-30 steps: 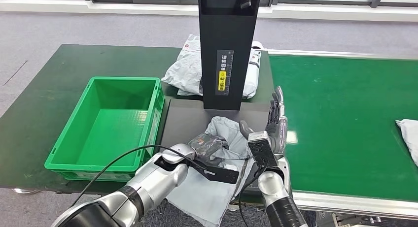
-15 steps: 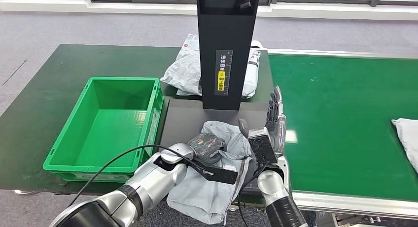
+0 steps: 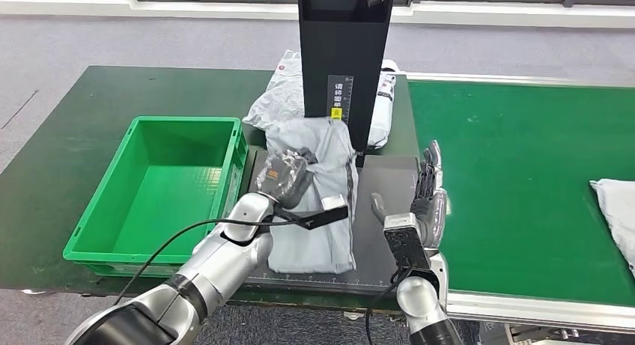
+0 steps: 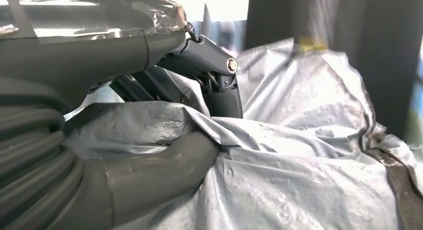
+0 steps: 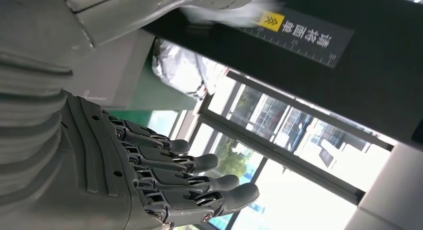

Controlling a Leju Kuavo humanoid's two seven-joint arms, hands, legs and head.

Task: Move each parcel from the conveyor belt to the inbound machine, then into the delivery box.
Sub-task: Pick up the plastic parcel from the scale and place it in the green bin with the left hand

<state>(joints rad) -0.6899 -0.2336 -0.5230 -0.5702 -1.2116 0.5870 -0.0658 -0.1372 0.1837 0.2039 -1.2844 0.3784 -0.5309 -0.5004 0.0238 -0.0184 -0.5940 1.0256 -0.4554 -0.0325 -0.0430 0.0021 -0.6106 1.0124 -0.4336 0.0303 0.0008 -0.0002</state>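
One green bin [image 3: 112, 214] bare inside, left hand [image 3: 283, 177] clamping grey parcel [image 3: 318, 210] above scanner platform [image 3: 386, 240], right hand [image 3: 427, 203] fingers apart.

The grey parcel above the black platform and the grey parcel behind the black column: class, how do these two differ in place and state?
The grey parcel above the platform hangs in the air in front of the black column, gripped by the left robot hand. The parcel behind the column is crumpled, partly hidden, and no robot hand touches it. The first is held above the black platform, the second rests on the dark green table. Both are grey plastic mailer bags.
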